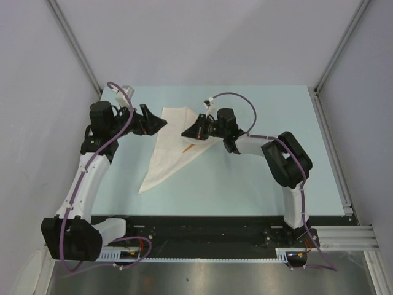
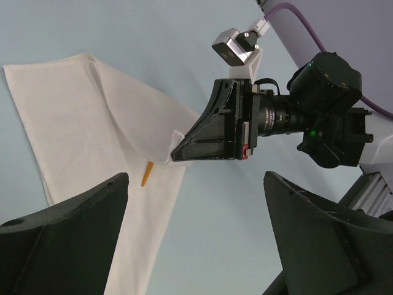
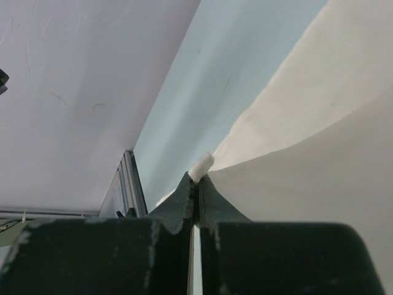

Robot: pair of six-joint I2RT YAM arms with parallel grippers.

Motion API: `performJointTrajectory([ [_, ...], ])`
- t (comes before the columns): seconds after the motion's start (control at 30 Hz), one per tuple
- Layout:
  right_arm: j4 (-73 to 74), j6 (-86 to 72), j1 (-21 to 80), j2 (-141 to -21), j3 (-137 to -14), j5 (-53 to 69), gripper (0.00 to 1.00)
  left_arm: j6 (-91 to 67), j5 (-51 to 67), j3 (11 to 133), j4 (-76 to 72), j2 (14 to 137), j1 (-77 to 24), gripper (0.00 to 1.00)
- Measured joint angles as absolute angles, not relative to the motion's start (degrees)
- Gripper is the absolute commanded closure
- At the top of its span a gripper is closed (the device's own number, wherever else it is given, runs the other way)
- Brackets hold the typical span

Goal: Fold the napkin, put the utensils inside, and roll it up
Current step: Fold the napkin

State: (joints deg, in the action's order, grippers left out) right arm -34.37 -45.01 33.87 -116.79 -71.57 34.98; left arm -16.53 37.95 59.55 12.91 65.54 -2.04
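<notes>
Pale blue table [image 1: 258, 184] inside a white-walled cell. napkin [image 1: 164, 157] lies mid-table, already folded into a long triangle, narrow end toward the arm bases. spoon [image 1: 189, 147] sits by its right edge with only a bit of orange handle showing; in the left wrist view the rest is hidden behind a raised flap. right pincer [image 1: 183, 132] is clamped on that flap's edge, jaws closed tight with a nub of cloth poking out between them in its own camera, edge held off the table. left pincer [image 1: 155, 118] hovers over the napkin's far-left part, jaws spread wide, gripping nothing. My read: fold is done, spoon is in, this is the start of the wrap/roll. Next move likely needs the right to carry the flap across the spoon without dragging it, and the left to pin the cloth or take the edge so the roll stays tight. Risk: spoon slides out the open side
</notes>
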Motion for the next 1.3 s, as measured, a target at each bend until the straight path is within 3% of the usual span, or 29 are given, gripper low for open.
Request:
performJointTrajectory([
  [0.13,-35.40,-45.67,34.68,-117.01,-71.46,34.96,1.00,-16.56,38.00,59.33,12.67,65.54,-2.04,0.05],
  [0.23,-35.88,-45.91,35.14,-117.78,-71.46,34.92,0.82,-16.56,38.04,59.16,12.64,65.54,-2.04,0.05],
  [0.27,-35.86,-45.95,35.27,-118.19,-71.46,34.92,0.69,-16.56,38.11,59.11,12.58,65.54,-2.04,0.05],
  [0.33,-35.57,-46.04,35.53,-119.00,-71.46,34.94,0.55,-16.56,38.20,58.98,12.53,65.54,-2.04,0.04],
  [0.37,-35.42,-45.91,35.66,-119.28,-71.46,34.92,0.44,-16.58,38.20,58.96,12.53,65.54,-2.07,0.04],
  [0.5,-34.24,-44.25,36.45,-119.46,-71.35,35.03,0.29,-16.58,38.20,58.92,12.51,65.54,-2.07,0.04],
  [0.87,-18.39,-23.33,42.28,-108.73,-67.75,28.95,0.25,-16.60,38.17,58.92,12.53,65.54,-2.04,0.04],
  [1.13,-18.06,-3.27,59.68,-104.03,-62.28,10.61,0.26,-16.58,30.11,58.89,14.70,62.43,-0.27,0.02],
  [1.3,-22.90,6.17,70.06,-107.46,-61.98,-2.76,0.26,-19.00,26.70,58.46,14.87,60.88,10.09,0.02],
])
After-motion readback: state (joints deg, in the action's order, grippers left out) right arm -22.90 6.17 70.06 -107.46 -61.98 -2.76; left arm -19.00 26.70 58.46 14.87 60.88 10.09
